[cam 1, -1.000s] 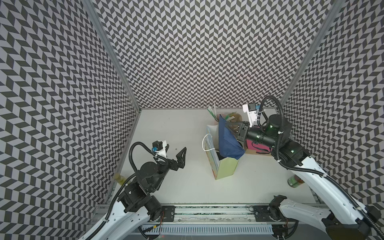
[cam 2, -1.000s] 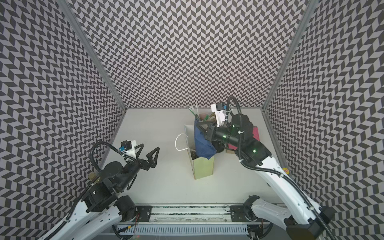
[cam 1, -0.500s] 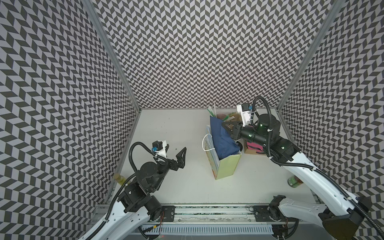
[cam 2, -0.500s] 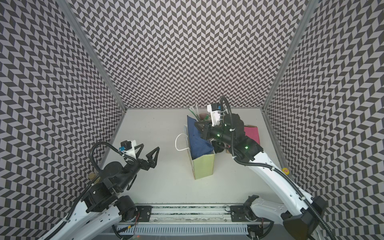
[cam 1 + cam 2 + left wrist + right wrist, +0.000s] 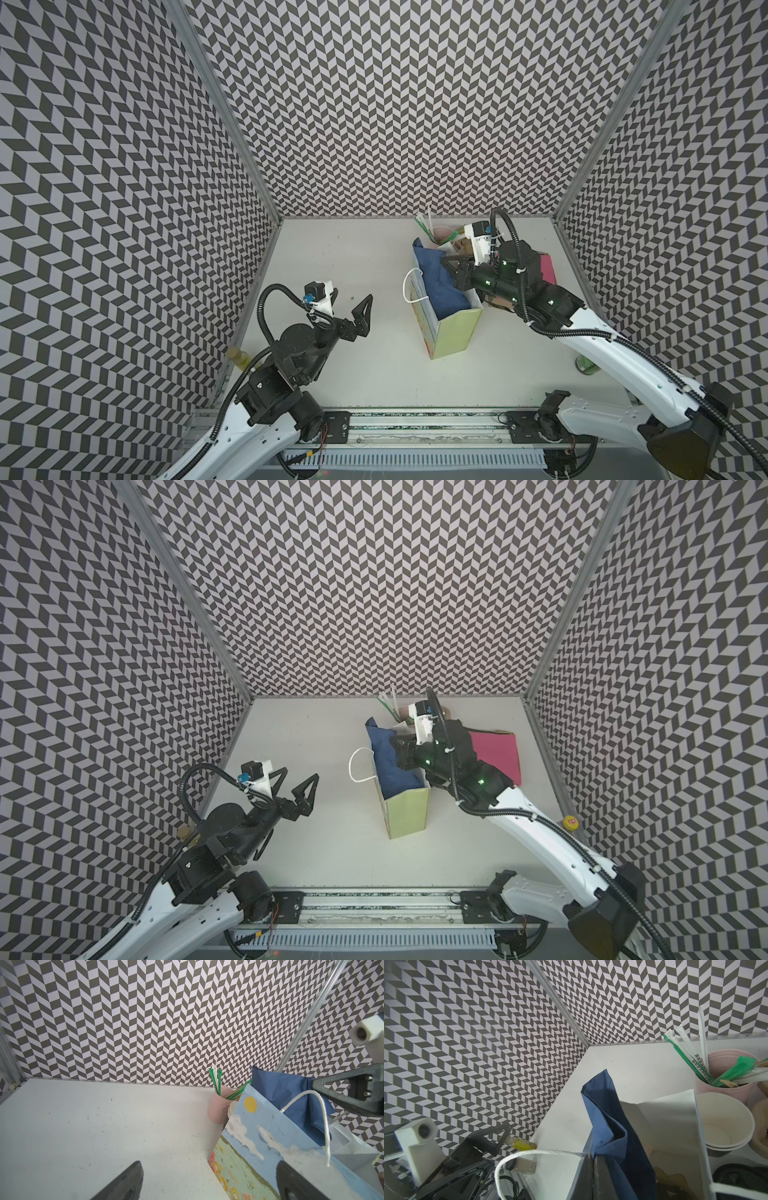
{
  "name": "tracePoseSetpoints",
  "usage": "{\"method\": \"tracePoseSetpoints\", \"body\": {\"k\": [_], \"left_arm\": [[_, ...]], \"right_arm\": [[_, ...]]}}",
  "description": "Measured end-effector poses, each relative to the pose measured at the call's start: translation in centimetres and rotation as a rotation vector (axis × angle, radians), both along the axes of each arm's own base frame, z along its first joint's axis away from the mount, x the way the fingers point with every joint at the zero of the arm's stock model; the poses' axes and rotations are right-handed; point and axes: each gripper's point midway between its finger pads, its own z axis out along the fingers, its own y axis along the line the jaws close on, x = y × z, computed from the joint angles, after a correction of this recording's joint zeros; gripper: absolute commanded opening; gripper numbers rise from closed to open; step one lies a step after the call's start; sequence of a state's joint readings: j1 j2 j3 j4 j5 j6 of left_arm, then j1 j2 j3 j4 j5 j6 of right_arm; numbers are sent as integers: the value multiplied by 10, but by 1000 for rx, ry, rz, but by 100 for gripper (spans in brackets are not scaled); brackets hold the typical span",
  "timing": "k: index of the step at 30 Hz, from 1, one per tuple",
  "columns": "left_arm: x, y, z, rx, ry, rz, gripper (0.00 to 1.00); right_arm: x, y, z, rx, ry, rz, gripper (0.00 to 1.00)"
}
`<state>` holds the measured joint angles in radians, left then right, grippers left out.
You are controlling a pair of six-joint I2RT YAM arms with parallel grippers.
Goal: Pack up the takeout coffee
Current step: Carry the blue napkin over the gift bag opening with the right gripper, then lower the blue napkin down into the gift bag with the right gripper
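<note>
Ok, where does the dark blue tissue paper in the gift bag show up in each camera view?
Top view: the dark blue tissue paper fills the mouth of the green-sided paper gift bag, just right of centre.
Top view: the tissue sits about mid-frame, again in the bag's mouth.
Left wrist: it rises behind the bag's sky-painted face.
Right wrist: it stands up from the bag, close to the lens.
Shared landmark: the bag's white cord handle.
</note>
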<state>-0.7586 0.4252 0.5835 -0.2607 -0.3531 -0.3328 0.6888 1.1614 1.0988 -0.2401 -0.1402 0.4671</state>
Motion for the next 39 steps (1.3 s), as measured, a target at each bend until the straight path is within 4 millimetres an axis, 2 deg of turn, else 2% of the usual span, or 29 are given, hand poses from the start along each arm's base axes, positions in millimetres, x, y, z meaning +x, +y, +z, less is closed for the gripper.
{"method": "tracePoseSetpoints", "body": {"k": [7,15,23,27,31,39], "left_arm": [[0,0,0,0,0,0,100],[0,0,0,0,0,0,100],[0,0,0,0,0,0,100],[0,0,0,0,0,-1,100],[0,-1,0,0,0,-4,100],[0,-2,-1,2,3,-8,100]], "right_arm": [[-1,-3,-13,-42,4,-47,0],[-4,-14,-52,-111,55,-112,0],[-6,-17,-58,-137,67,-142,0],[-8,-22,-56,-171,84,-164,0],[-9,-26,-44,-192,92,-182,0],[-11,-20,-19,-193,94,-156,17]]}}
